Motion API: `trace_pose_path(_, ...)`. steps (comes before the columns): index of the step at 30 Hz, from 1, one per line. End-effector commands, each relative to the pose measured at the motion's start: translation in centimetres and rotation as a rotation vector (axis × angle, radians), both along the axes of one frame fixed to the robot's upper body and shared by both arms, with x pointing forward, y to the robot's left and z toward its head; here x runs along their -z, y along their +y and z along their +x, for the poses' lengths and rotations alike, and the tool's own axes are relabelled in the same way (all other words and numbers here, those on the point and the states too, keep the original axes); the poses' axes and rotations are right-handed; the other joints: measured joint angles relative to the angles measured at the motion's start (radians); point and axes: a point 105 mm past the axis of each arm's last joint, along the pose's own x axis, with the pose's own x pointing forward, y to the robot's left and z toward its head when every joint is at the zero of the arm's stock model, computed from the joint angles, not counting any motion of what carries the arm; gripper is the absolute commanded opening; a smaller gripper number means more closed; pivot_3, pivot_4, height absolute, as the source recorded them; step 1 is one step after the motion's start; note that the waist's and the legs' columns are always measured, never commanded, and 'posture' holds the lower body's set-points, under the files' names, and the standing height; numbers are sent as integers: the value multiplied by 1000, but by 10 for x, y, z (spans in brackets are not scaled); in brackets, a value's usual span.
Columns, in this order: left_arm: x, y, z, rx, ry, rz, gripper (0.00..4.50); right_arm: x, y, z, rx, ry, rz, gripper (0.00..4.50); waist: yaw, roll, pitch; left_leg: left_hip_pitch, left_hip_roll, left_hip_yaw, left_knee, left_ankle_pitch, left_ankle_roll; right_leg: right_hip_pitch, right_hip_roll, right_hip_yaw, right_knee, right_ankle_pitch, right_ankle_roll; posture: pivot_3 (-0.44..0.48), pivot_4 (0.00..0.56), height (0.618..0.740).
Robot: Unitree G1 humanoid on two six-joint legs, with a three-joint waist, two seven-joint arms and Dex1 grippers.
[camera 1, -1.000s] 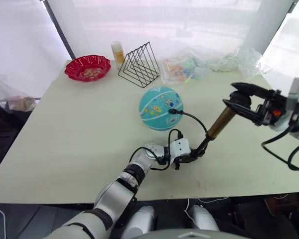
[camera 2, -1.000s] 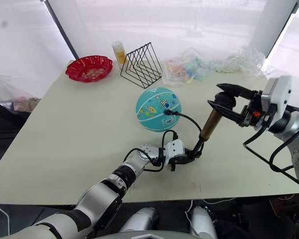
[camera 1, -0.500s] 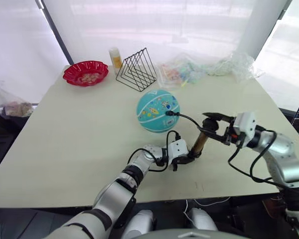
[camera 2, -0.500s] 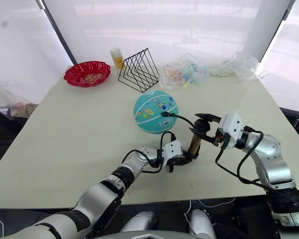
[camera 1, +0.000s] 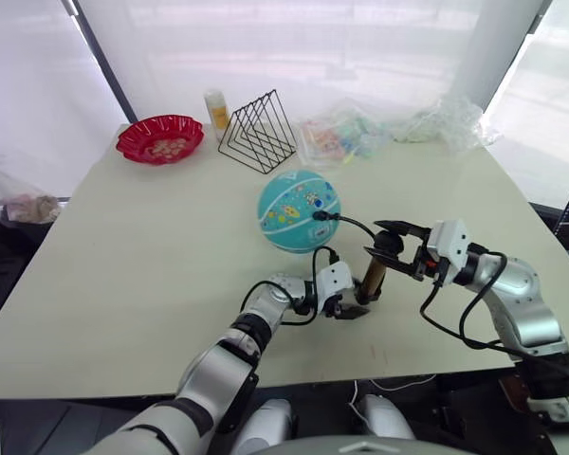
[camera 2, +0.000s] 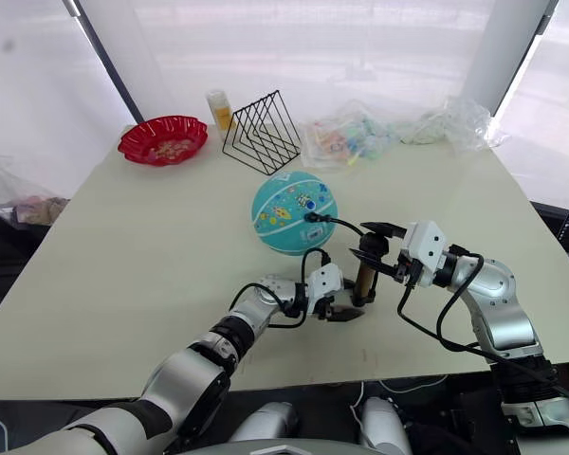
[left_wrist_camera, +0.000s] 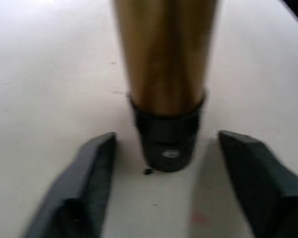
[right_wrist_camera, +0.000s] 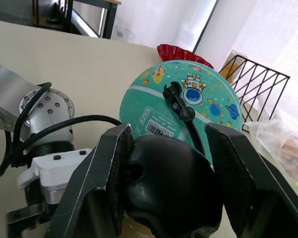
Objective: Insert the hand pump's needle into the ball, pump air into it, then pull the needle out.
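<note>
- You are looking at a cream table (camera 1: 152, 237) lying before white curtains, carrying a red bowl (camera 1: 159, 139) and a wire rack (camera 1: 257, 132) at its far edge.
- The ball (camera 1: 299, 209) is sitting mid-table, with the needle (right_wrist_camera: 178, 101) plugged into it.
- The hand pump (camera 1: 373, 276) is standing upright just beside the ball.
- Your left gripper (left_wrist_camera: 174, 196) is spread wide, flanking the pump's base.
- Your right gripper (right_wrist_camera: 166, 163) is clamping the black handle.

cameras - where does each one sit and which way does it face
Left and right eye views: on the head, looking down over the table, ball and both arms.
Left wrist view: along the left end effector, open around the hand pump base.
Right wrist view: along the right end effector, shut on the pump's handle, facing the ball.
All views share the pump.
</note>
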Motion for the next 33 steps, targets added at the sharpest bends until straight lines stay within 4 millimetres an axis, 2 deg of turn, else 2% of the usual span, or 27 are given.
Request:
trace_pose_path(1,26,20,-13,-29,101,61,4500,46,-4,-8,10,185,-95,1908,0,0,3,0,0,0,0,0,0,0,0,0,0,0,0,0,150,740)
trace_pose_path(4,14,21,-10,-2,57,13,4500,43,-5,-8,16,175,-88,1908,-4,1,8,-1,0,0,0,0,0,-1,0,0,1,0,0,0,150,740)
trace_pose_path(8,-6,27,-12,28,1,-82,4500,39,-5,-9,23,164,-79,1908,-7,6,11,-9,2,0,0,1,2,-12,3,2,1,-1,-1,0,150,740)
trace_pose_path(13,-25,35,-19,47,-31,-177,4500,35,-6,-8,35,153,-66,1908,-2,8,14,-16,1,1,1,4,-4,-21,4,5,1,4,-8,0,150,740)
trace_pose_path(17,-54,59,-21,46,-68,-251,4500,30,-8,-9,39,138,-58,1908,-1,9,24,-17,0,2,1,1,1,-21,3,6,1,3,-8,0,150,740)
trace_pose_path(25,-88,93,-39,68,-82,-292,4500,17,-11,-8,60,107,-40,1907,0,13,31,-19,0,1,1,3,-2,-22,3,5,1,4,-9,0,150,740)
trace_pose_path(28,-98,113,-48,65,-102,-276,4500,5,-15,-8,57,65,-58,1908,-1,15,35,-20,0,1,1,3,-2,-23,3,5,1,4,-9,0,150,740)
trace_pose_path(30,-115,130,-51,30,-128,-290,4500,-9,-20,-9,62,17,-72,1908,0,15,37,-22,1,1,1,3,-2,-24,3,5,1,4,-10,0,150,740)
trace_pose_path(33,-131,139,-56,6,-148,-310,4500,-18,-26,-10,71,-19,-95,1908,7,17,39,-34,0,1,5,3,-3,-36,3,5,2,6,-13,0,150,740)
